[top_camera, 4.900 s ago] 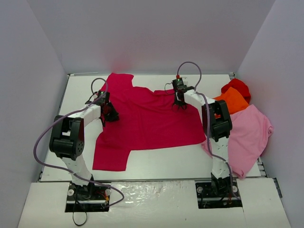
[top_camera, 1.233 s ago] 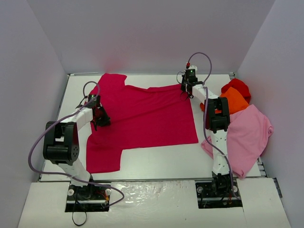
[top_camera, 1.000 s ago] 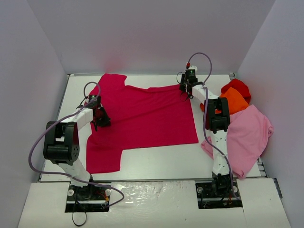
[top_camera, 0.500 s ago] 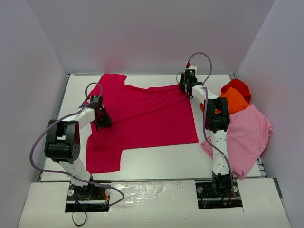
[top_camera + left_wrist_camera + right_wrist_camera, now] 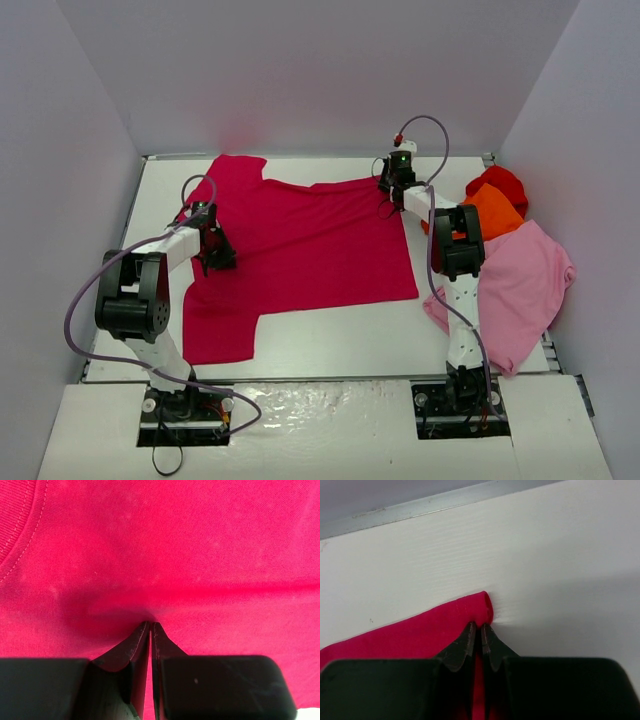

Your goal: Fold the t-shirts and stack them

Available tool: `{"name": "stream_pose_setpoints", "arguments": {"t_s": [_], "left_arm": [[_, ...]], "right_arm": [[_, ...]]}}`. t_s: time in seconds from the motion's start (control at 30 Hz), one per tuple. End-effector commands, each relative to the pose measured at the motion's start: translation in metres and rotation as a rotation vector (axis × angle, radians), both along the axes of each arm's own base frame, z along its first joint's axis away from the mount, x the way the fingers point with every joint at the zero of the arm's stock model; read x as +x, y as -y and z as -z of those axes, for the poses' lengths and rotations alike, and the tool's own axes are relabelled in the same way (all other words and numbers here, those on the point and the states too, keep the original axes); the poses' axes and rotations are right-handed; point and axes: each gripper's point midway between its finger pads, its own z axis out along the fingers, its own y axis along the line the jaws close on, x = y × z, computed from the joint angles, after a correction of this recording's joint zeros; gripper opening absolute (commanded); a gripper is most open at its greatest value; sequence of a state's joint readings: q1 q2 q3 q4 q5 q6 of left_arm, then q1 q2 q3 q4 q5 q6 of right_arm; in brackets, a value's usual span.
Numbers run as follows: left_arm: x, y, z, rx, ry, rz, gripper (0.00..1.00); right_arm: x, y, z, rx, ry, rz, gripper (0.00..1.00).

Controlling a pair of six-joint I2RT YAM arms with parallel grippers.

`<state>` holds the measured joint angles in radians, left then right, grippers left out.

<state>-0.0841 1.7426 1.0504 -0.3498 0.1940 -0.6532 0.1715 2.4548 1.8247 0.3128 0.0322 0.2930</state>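
The crimson-magenta t-shirt (image 5: 310,245) lies flat as the right gripper (image 5: 476,626), jaws apart a moment ago, clamps its upper-right corner, while the left gripper (image 5: 150,625) stays clamped on cloth at frame left, likely readying a fold.

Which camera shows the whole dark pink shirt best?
The top camera: the crimson t-shirt lies spread out, both sleeves showing. The left wrist camera sees only cloth at the left pincer; the right wrist camera, only one corner.
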Motion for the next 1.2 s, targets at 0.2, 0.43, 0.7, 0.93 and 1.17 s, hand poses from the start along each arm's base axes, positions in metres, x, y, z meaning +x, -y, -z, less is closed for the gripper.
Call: {"name": "stream_pose_setpoints", "arguments": {"t_s": [0.2,0.43,0.7,0.93,1.17], "left_arm": [[0.018,0.006,-0.011,0.006,0.058,0.039,0.04],[0.017,0.005,-0.009,0.013,0.05,0.044,0.04],[0.017,0.006,-0.007,0.012,0.048,0.05,0.04],[0.015,0.006,-0.008,0.012,0.048,0.05,0.04],[0.025,0.011,-0.021,-0.011,0.079,0.054,0.0]], "right_arm": [[0.032,-0.02,-0.119,0.211,0.319,-0.015,0.0],[0.038,-0.022,-0.118,0.319,0.366,-0.001,0.0],[0.03,-0.009,-0.081,0.277,0.212,0.04,0.03],[0.002,0.01,-0.088,0.125,0.153,0.072,0.26],[-0.078,-0.02,-0.117,-0.022,0.048,0.017,0.21]]}}
